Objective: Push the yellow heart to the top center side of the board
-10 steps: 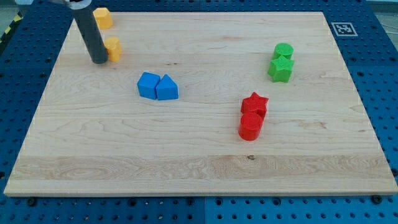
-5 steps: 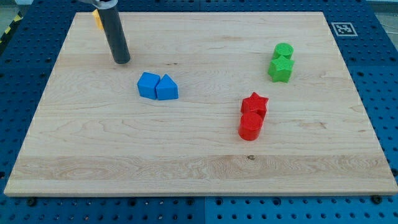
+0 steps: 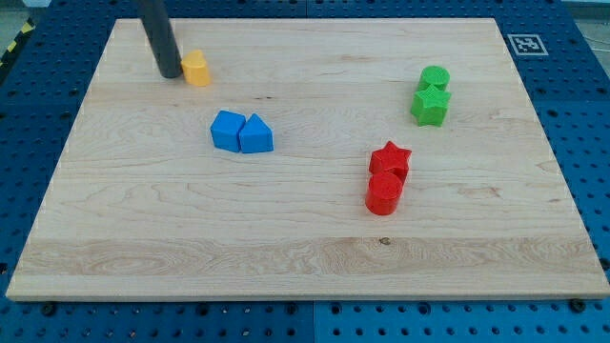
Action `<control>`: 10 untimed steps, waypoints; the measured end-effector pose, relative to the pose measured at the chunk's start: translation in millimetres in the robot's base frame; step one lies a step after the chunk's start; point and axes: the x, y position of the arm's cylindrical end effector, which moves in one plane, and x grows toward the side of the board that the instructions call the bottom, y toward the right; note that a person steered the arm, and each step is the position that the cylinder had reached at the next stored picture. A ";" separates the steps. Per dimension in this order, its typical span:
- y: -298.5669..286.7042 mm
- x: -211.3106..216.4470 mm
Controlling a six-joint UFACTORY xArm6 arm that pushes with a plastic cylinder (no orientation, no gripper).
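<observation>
One yellow block [image 3: 195, 69] lies near the board's top left; I cannot make out its shape. My tip [image 3: 170, 73] rests on the board right at its left side, touching or nearly touching it. The dark rod rises from there to the view's top edge. A second yellow block seen earlier near the top left corner does not show now; the rod stands where it was.
Two blue blocks [image 3: 241, 132] sit together left of centre. A green cylinder [image 3: 435, 77] and a green star [image 3: 430, 105] are at the right. A red star [image 3: 391, 157] and a red cylinder [image 3: 384, 192] are right of centre. The wooden board [image 3: 305, 276] lies on a blue pegboard.
The yellow block has shifted a little to the right and slightly up. My tip swung right past it, then came back to its left side. The other yellow block is now hidden.
</observation>
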 end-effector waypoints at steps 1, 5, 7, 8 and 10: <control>6.8 0.0; 20.9 0.7; 76.3 4.9; 95.6 12.1; 125.5 27.5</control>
